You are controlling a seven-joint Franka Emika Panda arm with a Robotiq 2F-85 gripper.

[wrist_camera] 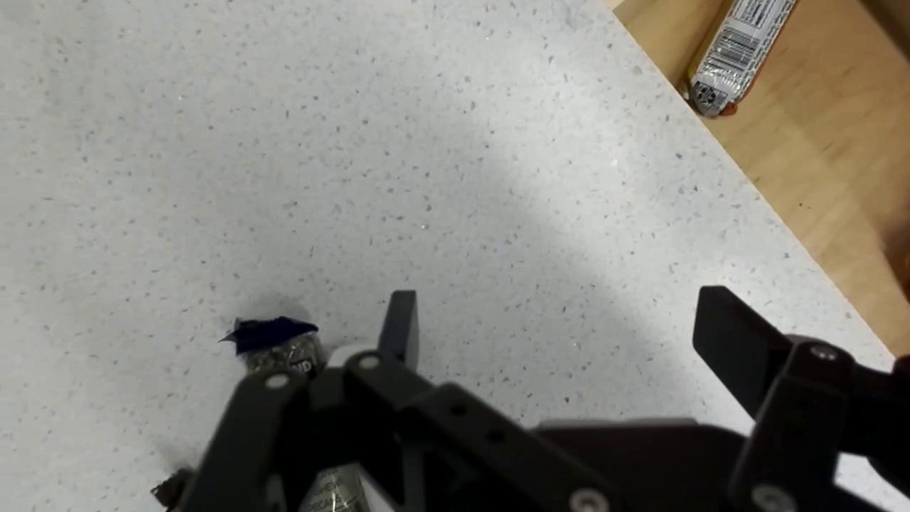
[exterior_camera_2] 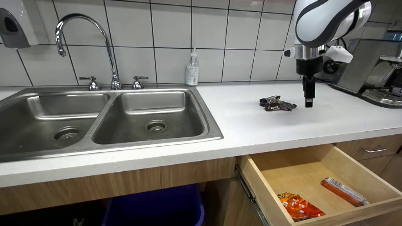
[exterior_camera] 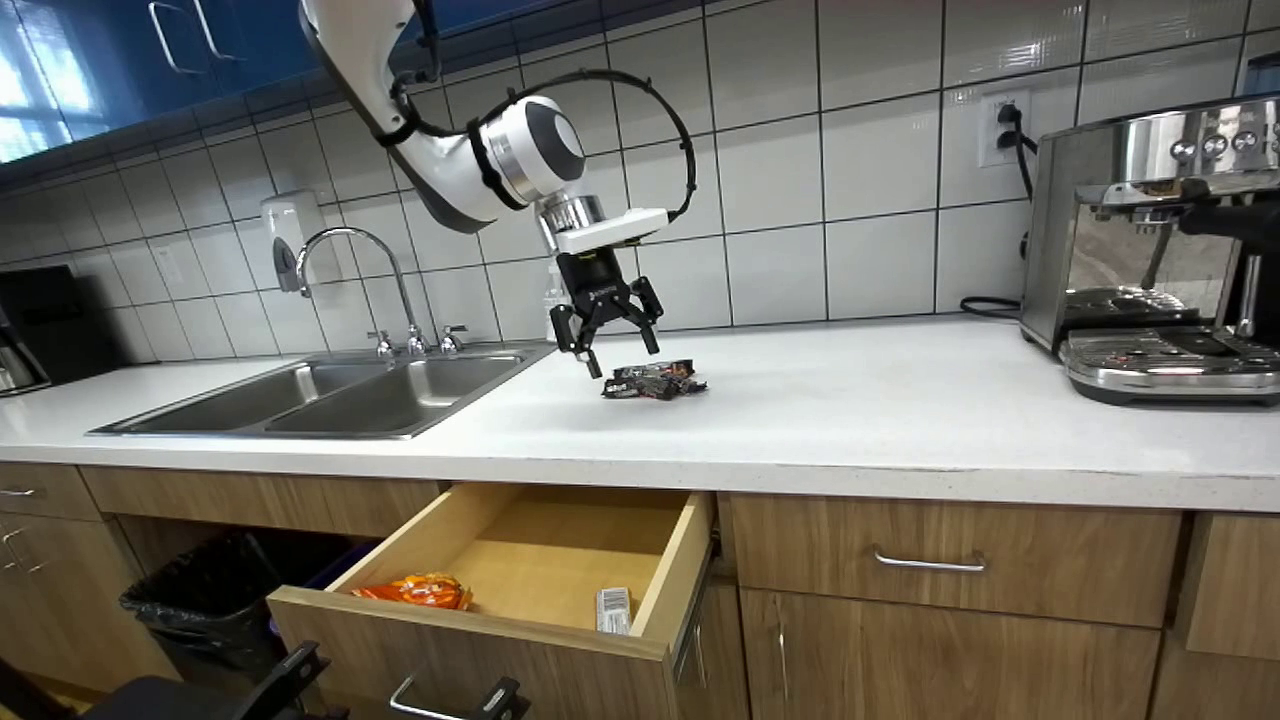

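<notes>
Packets [exterior_camera_2: 277, 104] outside the parted fingers [exterior_camera_2: 309, 94].

Tiled wall [exterior_camera: 780, 170], blue cabinets [exterior_camera: 115, 75]

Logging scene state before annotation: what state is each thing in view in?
End effector: open, holding nothing
Dark-wrapped packets: lying together on the countertop
Wooden drawer: pulled open
Orange snack bag: lying in that drawer; sealed or not, unclear
Orange-and-silver bar: wrapped, lying in that drawer
Neighboring drawer: shut
Gooseneck faucet: no flow visible
Pump bottle: upright
Espresso machine: upright; power state unclear
</notes>
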